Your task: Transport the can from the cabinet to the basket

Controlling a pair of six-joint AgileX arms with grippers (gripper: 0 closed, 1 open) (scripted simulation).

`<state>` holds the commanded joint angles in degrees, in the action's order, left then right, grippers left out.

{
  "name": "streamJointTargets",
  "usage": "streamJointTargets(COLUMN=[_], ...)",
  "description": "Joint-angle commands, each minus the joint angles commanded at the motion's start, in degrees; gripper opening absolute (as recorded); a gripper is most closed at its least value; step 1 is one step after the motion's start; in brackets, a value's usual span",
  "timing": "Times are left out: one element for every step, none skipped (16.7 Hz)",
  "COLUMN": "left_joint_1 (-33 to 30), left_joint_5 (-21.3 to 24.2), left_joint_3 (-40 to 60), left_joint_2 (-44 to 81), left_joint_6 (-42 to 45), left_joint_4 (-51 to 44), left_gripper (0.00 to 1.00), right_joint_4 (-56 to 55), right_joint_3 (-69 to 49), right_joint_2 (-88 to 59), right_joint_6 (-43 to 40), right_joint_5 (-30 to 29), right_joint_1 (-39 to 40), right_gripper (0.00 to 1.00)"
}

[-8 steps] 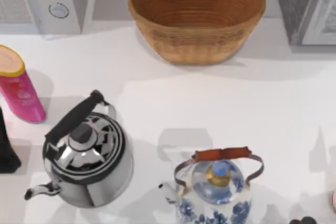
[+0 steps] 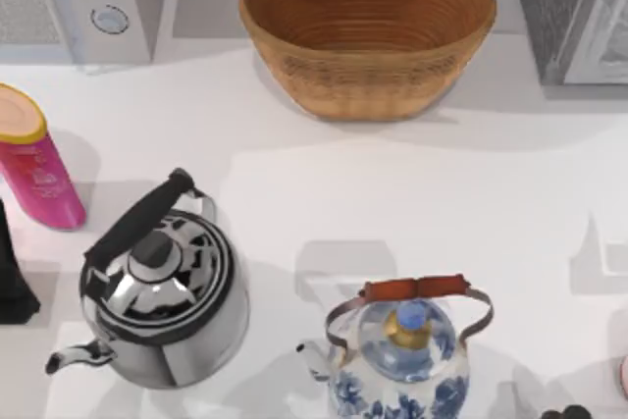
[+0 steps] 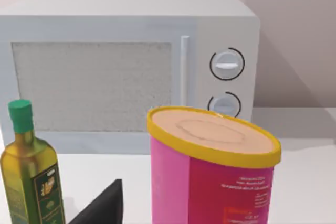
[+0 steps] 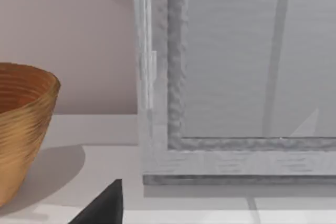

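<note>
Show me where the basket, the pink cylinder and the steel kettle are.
basket [image 2: 368, 80]: top view, on its outer woven front wall.
pink cylinder [image 2: 39, 179]: top view, on its pink side.
steel kettle [image 2: 196, 326]: top view, on its shiny body beside the lid.

A white table is filling the scene, taking soft grey shadows under even light. A plain pale wall is rising behind it. A microwave is standing at the back left, a grey glass-doored cabinet at the back right, its textured frame bordering the pane.
</note>
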<state>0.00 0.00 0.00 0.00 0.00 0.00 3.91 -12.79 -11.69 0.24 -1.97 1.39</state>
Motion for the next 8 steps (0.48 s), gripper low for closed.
streamJointTargets(left_joint_1=[0.00, 0.00, 0.00, 0.00, 0.00, 0.00, 0.00, 0.00], left_joint_5=[0.00, 0.00, 0.00, 0.00, 0.00, 0.00, 0.00, 0.00], left_joint_3=[0.00, 0.00, 0.00, 0.00, 0.00, 0.00, 0.00, 0.00], left_joint_2=[0.00, 0.00, 0.00, 0.00, 0.00, 0.00, 0.00, 0.00], left_joint_6=[0.00, 0.00, 0.00, 0.00, 0.00, 0.00, 0.00, 0.00], left_joint_4=[0.00, 0.00, 0.00, 0.00, 0.00, 0.00, 0.00, 0.00], left_gripper=[1.00, 1.00, 1.00, 1.00, 1.00, 1.00, 1.00, 1.00], right_joint_4=[1.06, 2.19, 3.37, 4.60, 5.85, 7.12, 8.40, 9.68], right_joint_3=[-4.21, -8.91, -14.03, -19.49, -25.20, -31.05, -36.97, -42.85], right_joint_2=[-3.41, -7.06, -10.89, -14.88, -18.97, -23.13, -27.32, -31.49], right_joint_6=[0.07, 0.14, 0.20, 0.27, 0.33, 0.38, 0.43, 0.48], right_joint_5=[-0.50, -1.03, -1.58, -2.15, -2.72, -3.30, -3.89, -4.48], right_joint_1=[0.47, 0.99, 1.55, 2.13, 2.73, 3.34, 3.95, 4.55], right_gripper=[1.00, 1.00, 1.00, 1.00, 1.00, 1.00, 1.00, 1.00])
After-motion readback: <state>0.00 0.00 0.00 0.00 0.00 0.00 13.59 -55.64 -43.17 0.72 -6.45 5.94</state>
